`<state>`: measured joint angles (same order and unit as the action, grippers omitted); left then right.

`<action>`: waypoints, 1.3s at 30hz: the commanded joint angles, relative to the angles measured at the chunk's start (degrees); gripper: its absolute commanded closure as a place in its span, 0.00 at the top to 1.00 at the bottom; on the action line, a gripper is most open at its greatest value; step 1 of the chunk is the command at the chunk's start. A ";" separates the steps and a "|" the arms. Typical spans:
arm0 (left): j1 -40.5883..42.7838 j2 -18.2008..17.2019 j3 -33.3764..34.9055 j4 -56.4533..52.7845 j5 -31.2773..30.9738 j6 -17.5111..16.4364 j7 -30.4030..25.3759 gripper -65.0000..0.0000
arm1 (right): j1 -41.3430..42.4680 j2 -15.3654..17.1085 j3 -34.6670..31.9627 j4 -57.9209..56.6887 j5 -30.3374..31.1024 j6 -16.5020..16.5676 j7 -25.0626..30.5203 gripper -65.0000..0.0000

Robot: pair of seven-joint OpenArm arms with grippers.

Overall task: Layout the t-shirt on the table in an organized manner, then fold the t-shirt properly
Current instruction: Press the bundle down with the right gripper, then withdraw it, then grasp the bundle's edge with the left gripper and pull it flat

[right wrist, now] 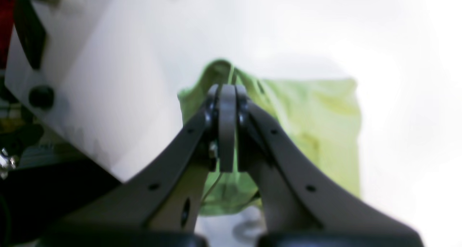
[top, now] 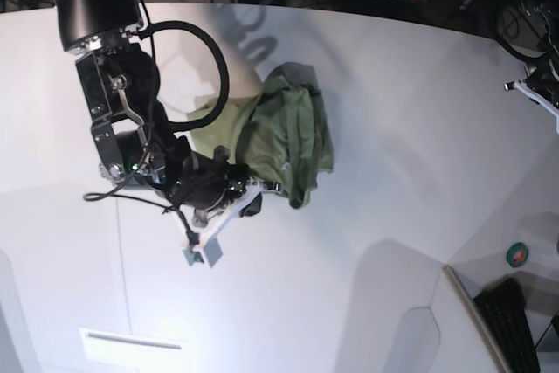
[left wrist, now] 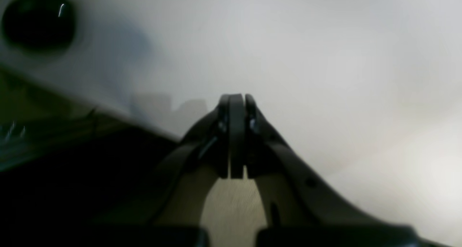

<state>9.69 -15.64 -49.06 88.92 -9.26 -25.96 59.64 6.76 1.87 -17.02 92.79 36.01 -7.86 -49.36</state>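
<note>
T-shirt: your olive-green t-shirt (top: 284, 133) lay bunched and creased on the table (top: 393, 128), left of the middle and toward the far side. It was not spread flat; one lighter flap stuck out to its left, and folds hung down at its near right corner.

No grip on cloth: in the right wrist view the shirt (right wrist: 306, 124) lay below and beyond the fingertips, with no fabric between them.

Right gripper: your right gripper (right wrist: 227, 91) had its fingers pressed together, with nothing between them, above the shirt. In the base view it sat at the shirt's near left edge (top: 249, 189), held above the fabric.

Right arm: the arm came in from the far left, its black cable looping over the shirt's left side.

Left gripper: your left gripper (left wrist: 236, 99) had its fingers together with nothing between them, over bare white table; that view was blurred.

Table: white top with a curved far edge, and a thin dark seam running along the left near part.

Beyond: dark clutter and cables past the far edge.
</note>
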 commanded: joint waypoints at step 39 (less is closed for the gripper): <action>2.31 10.67 10.07 11.78 -9.60 -0.46 11.35 0.00 | -6.81 13.82 11.26 12.22 0.34 -8.10 2.20 0.00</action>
<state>12.29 -3.86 -38.68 99.42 -19.25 -26.41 72.01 -0.69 16.16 -5.28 103.81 35.24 -16.34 -47.42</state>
